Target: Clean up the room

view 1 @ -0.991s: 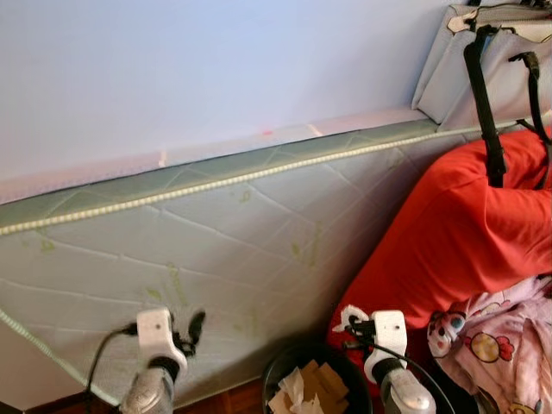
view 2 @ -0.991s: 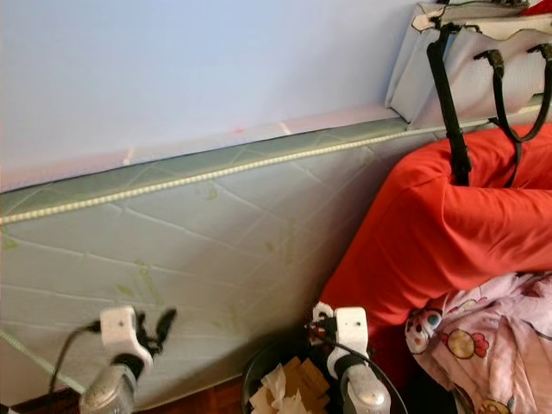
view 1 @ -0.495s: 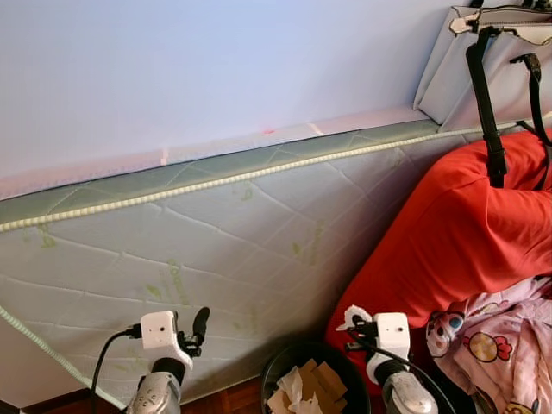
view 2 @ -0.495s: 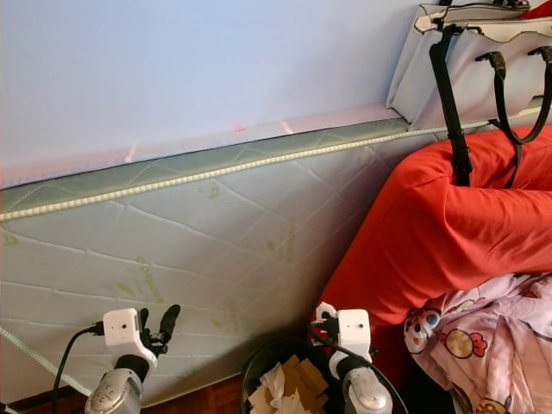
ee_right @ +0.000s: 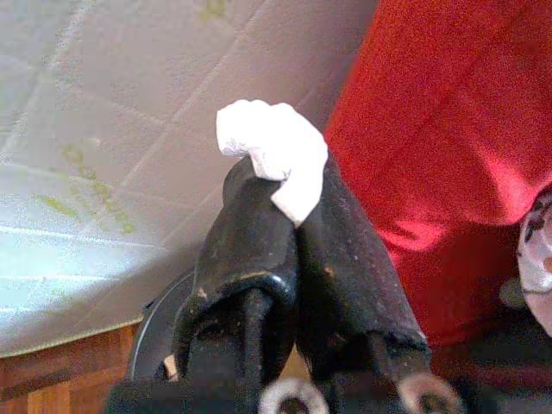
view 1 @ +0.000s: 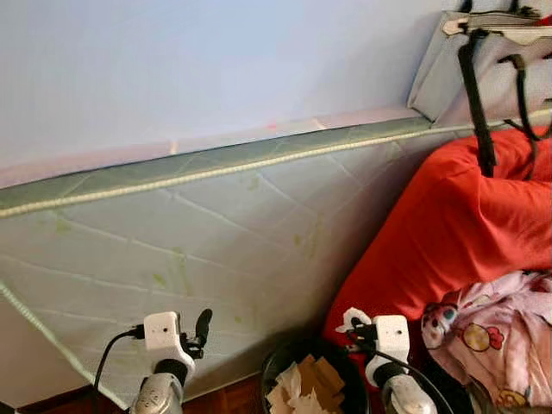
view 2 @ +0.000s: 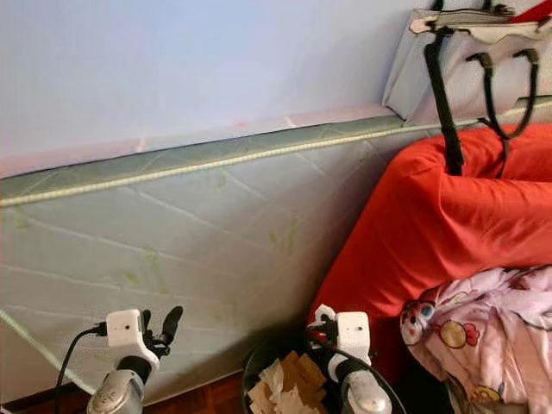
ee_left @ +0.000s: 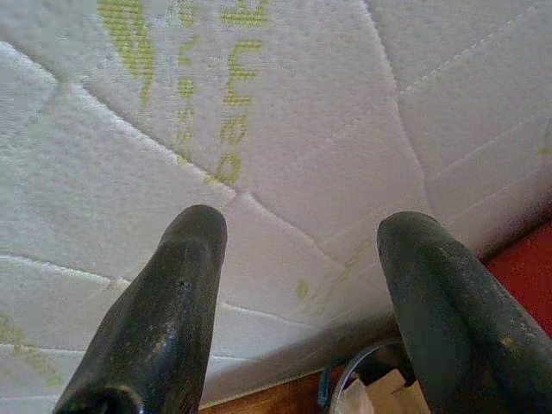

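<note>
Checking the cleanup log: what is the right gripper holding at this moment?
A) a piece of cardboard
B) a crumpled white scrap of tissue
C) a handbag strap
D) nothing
B: the right gripper is shut on a crumpled white tissue scrap, held above the black waste bin.

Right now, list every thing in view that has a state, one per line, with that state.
Left gripper: open, holding nothing, facing the mattress.
Right gripper: shut on a white tissue wad.
Trash bin: open-topped, holding crumpled paper and cardboard scraps.
Mattress: stood on edge, leaning against the wall.
Grey handbag: upright, straps hanging over the red bedding.
Pink cartoon-print cloth: crumpled.
</note>
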Available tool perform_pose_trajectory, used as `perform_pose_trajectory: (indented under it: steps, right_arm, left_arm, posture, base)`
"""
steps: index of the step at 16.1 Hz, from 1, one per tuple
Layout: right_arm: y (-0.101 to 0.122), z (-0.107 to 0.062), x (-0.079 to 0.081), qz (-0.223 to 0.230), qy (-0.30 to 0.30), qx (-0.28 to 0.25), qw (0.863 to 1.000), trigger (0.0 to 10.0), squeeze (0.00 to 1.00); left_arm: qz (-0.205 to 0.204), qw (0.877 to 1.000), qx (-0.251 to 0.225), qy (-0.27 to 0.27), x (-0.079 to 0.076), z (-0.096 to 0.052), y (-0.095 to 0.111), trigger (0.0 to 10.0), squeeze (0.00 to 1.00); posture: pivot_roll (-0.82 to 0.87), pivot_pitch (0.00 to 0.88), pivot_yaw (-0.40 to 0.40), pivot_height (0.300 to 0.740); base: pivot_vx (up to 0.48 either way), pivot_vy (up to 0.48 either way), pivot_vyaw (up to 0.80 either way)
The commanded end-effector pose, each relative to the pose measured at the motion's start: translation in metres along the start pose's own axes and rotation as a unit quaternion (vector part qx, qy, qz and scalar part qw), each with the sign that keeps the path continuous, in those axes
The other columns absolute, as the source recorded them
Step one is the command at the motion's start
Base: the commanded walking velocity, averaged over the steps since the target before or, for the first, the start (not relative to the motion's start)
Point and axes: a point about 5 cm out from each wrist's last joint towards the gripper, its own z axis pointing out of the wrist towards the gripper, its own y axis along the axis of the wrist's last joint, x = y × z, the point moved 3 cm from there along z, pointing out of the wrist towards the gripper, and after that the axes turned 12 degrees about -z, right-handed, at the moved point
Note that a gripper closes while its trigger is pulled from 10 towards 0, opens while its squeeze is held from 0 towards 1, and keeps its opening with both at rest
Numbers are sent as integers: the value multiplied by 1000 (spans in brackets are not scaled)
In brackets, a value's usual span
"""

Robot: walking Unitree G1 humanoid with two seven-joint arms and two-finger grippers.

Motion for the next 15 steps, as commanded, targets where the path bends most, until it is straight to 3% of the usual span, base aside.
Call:
perform_pose_trajectory:
  steps: [1,15]
  right_arm:
    - [-3,-1,-2,2,-2,7,1000,10000,0]
    - [-1,10,13,-9,34,42,999,10000,0]
  left_arm:
    - [-2,1000,0,1,-1,0,0,10000,0]
    - [4,1000,9,-2,5,-7,2,10000,0]
  posture:
    - [12,0,-45,680]
    - [39,0,-30,652]
  base:
    - [0,0,0]
    - [0,0,0]
